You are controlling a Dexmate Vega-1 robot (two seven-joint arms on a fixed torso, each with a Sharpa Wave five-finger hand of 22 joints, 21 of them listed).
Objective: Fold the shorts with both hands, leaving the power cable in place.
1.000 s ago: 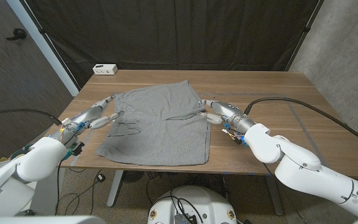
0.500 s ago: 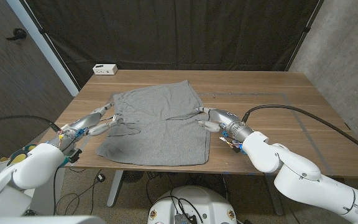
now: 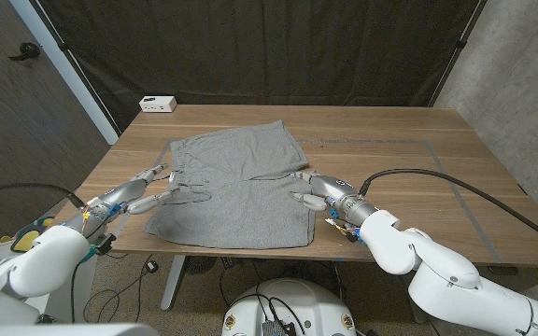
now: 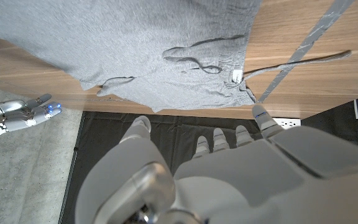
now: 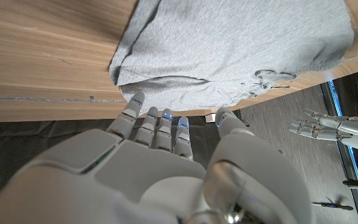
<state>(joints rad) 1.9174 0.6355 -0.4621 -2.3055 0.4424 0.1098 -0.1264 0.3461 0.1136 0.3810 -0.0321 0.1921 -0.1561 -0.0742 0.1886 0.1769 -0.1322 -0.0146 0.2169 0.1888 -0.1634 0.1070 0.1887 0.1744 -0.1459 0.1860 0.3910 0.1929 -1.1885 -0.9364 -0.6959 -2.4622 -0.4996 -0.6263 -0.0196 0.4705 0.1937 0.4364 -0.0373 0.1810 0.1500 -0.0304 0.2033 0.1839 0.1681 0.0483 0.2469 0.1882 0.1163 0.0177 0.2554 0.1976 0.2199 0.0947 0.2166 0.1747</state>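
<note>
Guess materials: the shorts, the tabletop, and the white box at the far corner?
Shorts: soft grey knit, likely cotton jersey; heathered, matte, creasing in loose folds, with a drawstring. Tabletop: wood or wood veneer; visible grain, satin sheen, so solid or laminate is unclear. White box: probably moulded plastic; smooth, hard-edged, too small to confirm.

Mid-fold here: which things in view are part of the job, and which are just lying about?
Job:
grey shorts, spread on the table
left hand, at the shorts' left edge, holding nothing
right hand, at the shorts' right edge, holding nothing

Lying about:
white power strip at the far left corner
wooden table
</note>
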